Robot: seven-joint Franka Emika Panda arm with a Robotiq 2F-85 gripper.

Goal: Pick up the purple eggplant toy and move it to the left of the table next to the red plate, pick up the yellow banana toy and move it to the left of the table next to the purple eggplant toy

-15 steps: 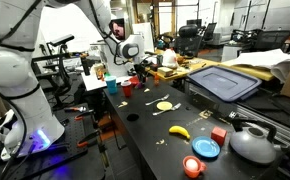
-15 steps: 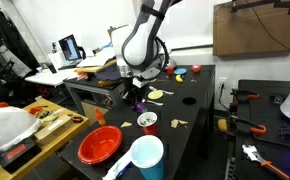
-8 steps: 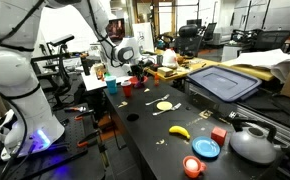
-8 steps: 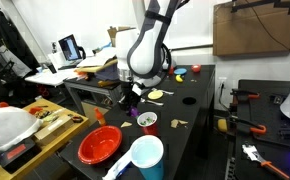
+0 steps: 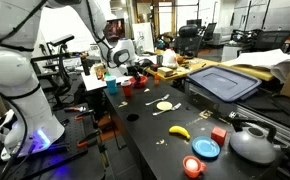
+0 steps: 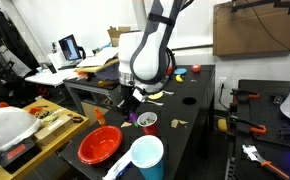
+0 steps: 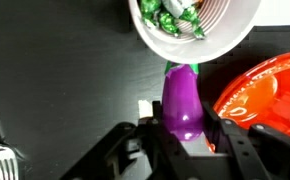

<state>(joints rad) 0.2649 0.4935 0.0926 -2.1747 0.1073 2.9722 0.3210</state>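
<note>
The claw (image 7: 183,135) grips the lower end of the glossy purple plastic eggplant toy (image 7: 182,85), just beside the round red plate (image 7: 270,95), which is cropped by the frame edge. Whether the toy touches the black bench (image 7: 55,80) is unclear.

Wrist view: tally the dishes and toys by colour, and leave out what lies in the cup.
Purple: 1, the purple eggplant toy
Red: 1, the red plate
White: 1, the cup
Total: 3
</note>
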